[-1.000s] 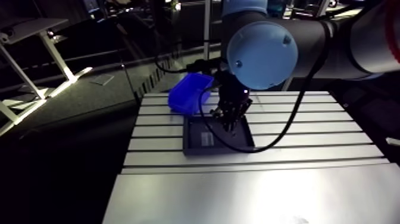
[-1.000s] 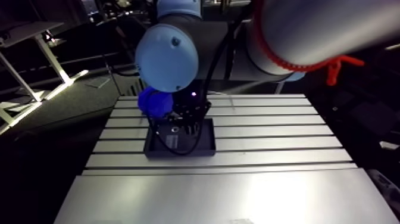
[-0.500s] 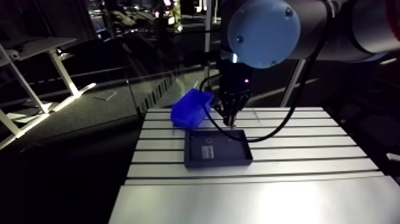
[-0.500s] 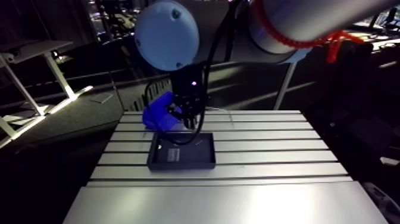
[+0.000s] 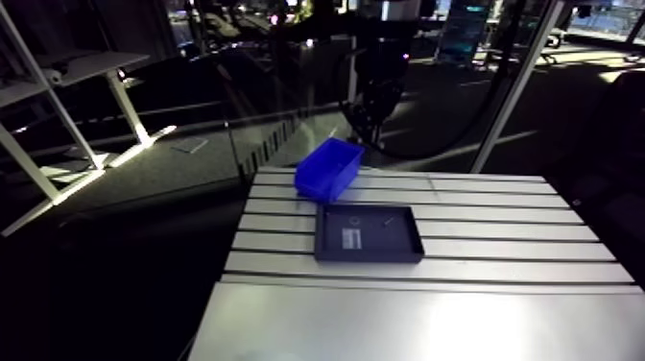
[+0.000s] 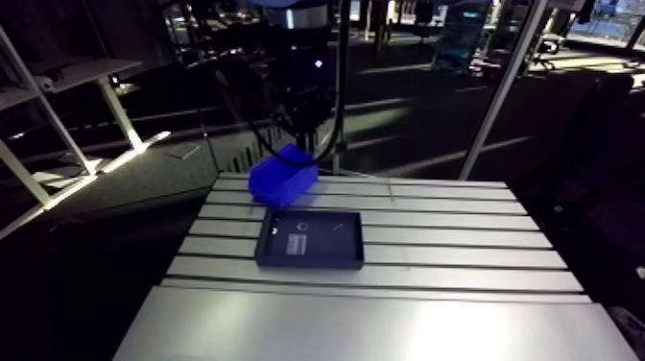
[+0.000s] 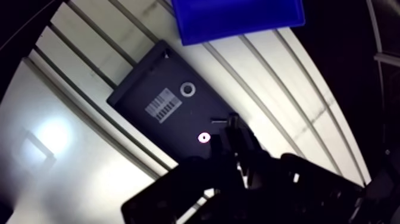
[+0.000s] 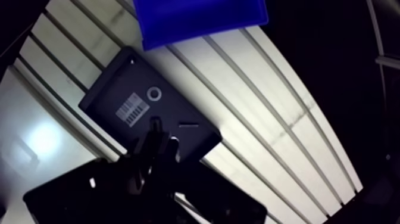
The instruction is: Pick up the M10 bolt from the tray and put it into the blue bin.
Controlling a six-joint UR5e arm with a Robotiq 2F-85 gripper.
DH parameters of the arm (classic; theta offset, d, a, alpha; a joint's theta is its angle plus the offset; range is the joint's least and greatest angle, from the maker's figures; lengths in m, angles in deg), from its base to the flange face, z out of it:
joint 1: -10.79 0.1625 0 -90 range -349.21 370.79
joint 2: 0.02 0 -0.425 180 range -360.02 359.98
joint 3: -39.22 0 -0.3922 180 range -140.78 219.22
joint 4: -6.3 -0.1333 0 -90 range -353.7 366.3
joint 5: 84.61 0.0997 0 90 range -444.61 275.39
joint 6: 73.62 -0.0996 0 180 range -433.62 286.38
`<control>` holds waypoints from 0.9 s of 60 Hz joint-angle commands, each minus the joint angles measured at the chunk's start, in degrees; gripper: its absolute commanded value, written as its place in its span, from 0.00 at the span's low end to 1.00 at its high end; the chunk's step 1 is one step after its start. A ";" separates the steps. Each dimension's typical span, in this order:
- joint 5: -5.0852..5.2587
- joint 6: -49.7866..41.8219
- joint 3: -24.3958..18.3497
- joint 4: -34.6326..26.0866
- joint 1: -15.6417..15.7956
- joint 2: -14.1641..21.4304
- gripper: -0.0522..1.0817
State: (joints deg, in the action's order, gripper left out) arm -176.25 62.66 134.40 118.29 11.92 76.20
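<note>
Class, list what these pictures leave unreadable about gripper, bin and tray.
1. Gripper: wrist view, a dark silhouette; any bolt in it is unreadable.
2. Blue bin: wrist view, cut off by the edge; contents hidden.
3. Thin piece in the tray: arm view, too small to name.

place: robotics lab | evidence: slotted aluminium table [image 5: 499, 221], blue parts bin [image 5: 322, 180], dark tray [image 5: 398, 248] with barcode label [image 7: 163, 105]
</note>
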 commanded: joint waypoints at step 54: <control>-0.34 7.99 -18.76 -4.29 5.71 -17.51 0.98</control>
State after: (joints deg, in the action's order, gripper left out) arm -176.68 70.60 116.34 113.71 16.89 61.19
